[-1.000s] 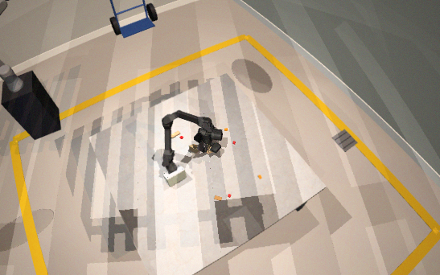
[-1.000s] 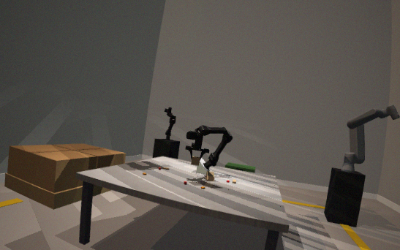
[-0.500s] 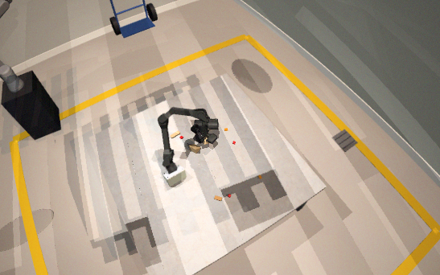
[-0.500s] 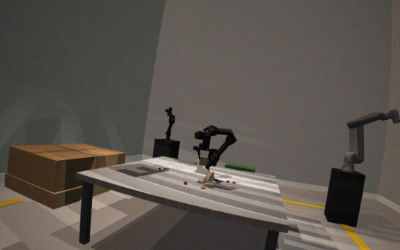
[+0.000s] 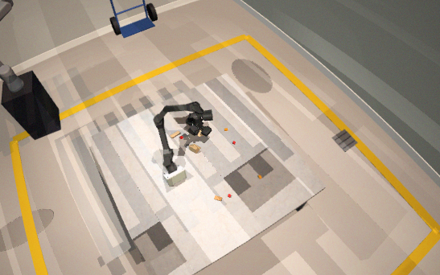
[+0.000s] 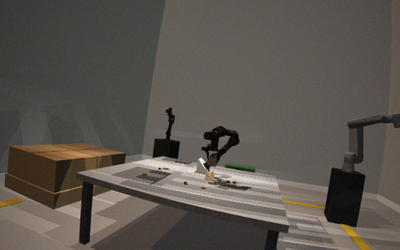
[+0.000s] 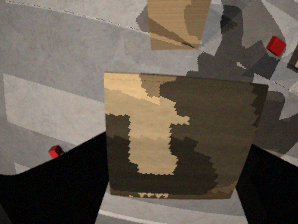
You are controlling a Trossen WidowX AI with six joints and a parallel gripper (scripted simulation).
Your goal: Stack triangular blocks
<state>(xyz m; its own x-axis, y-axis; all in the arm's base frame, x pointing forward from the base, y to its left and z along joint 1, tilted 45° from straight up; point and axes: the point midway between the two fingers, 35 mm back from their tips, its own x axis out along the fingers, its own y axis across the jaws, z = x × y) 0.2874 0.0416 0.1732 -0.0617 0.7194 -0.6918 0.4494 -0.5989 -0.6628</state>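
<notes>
My gripper (image 5: 199,132) (image 6: 212,158) (image 7: 173,139) is shut on one triangular wooden block (image 7: 200,115) (image 6: 212,161), between the two black fingers and above the table. Its broad, partly shadowed face fills the middle of the wrist view; its sloped face cannot be told for certain. The other triangular block (image 5: 195,149) (image 6: 210,175) (image 7: 177,25) stands on the table (image 5: 216,237) (image 6: 240,201), apart from the held one. It is beyond the held block at the top of the wrist view, partly cut off by the frame.
A red cube (image 7: 276,46) (image 5: 181,137) and a flat wooden piece (image 5: 175,134) lie near the standing block. Another red cube (image 5: 234,142) (image 6: 185,183) and an orange piece (image 5: 226,129) (image 6: 202,187) lie farther out. The arm's pale base (image 5: 175,178) is also near the standing block.
</notes>
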